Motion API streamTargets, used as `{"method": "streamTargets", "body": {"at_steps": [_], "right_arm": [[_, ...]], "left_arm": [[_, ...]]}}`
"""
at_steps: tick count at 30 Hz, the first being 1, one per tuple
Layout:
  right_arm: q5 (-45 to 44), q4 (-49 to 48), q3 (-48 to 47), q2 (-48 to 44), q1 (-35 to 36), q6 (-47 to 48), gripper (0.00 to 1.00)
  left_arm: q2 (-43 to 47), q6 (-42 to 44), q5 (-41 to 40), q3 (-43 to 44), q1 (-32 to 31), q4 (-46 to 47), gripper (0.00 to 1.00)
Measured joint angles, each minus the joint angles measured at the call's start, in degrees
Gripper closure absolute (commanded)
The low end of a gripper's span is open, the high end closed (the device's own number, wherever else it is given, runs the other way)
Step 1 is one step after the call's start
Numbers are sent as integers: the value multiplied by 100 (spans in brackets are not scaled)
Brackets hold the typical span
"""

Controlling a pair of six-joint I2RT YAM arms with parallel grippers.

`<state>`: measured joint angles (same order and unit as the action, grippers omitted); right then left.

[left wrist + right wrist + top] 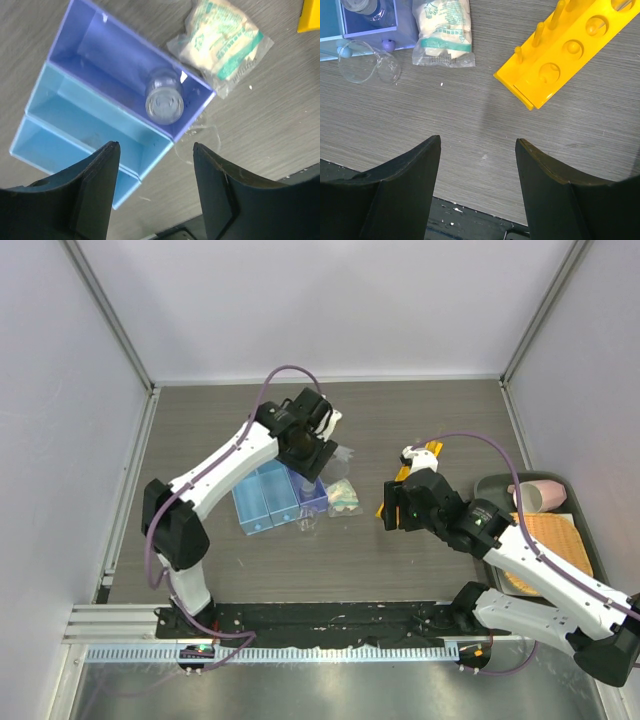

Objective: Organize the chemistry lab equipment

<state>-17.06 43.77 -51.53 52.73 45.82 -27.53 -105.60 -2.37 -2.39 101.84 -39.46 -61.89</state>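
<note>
**Item and position.** A small clear beaker [164, 97] sits in the purple end bay of a three-bay plastic organiser [80, 105]. I cannot tell whether it stands upright or is tipped. The two blue bays beside it show nothing inside.

**Nearby task items.**
- A clear round-bodied glass piece [367, 67] rests on the table [485, 110], just outside the purple end of the organiser.
- Beside it lies a sealed packet [442, 30] with green print and beige contents.
- Further off lies the long yellow rack [570, 50], flat on the table, with round holes and pegs facing up.

**Handling, as judged.**
- The beaker and the loose glass piece look light, rigid, slick and probably fragile. They call for a gentle squeeze across the body or at the rim. The loose piece may roll when nudged.
- The packet looks soft and crinkly and is best pinched at a sealed edge.
- The rack appears to be stiff, light plastic. It is best taken across its narrow width near the middle so it does not swing.

**Tools.**
- The left tool [155, 147] has its jaws parted with nothing between them, and hovers above the organiser.
- The right tool [477, 142] is likewise parted and empty, over bare table between the packet and the rack.

**Periphery.** A pink cup [540, 497] and an orange woven mat [560, 545] lie in a grey tray [495, 485] at the far right, well apart from the work
</note>
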Motion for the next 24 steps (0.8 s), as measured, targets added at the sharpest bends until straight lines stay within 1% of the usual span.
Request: {"method": "streamTargets", "body": {"at_steps": [2,3,4,8,11,12,15,18,24], "right_arm": [[4,0,0,-15,0,0,33],[2,2,0,-42,0,0,33],[4,0,0,-76,0,0,33],[35,4,0,-245,0,-2,33],[70,7,0,-339,0,-2,33],[79,9,0,-365,0,-2,33],[116,28,0,-442,0,-2,33],[153,63,0,-540,0,-2,33],[199,140,0,-715,0,-2,33]], "left_arm": [[293,-479,-205,-249,-87,-4,39],[448,-717,-299,-424,-140,-2,43],[619,-1023,-372,-634,-186,7,45],[1156,-2184,-551,-1572,-317,55,49],[1327,-2942,-807,-2133,-420,127,53],[1373,-3222,-896,-2345,-461,195,56],[1510,-3934,-1067,-2931,-553,396,58],[1534,-4430,-1167,-3222,-625,531,59],[1416,-5090,-1456,-3178,-804,728,58]]}}
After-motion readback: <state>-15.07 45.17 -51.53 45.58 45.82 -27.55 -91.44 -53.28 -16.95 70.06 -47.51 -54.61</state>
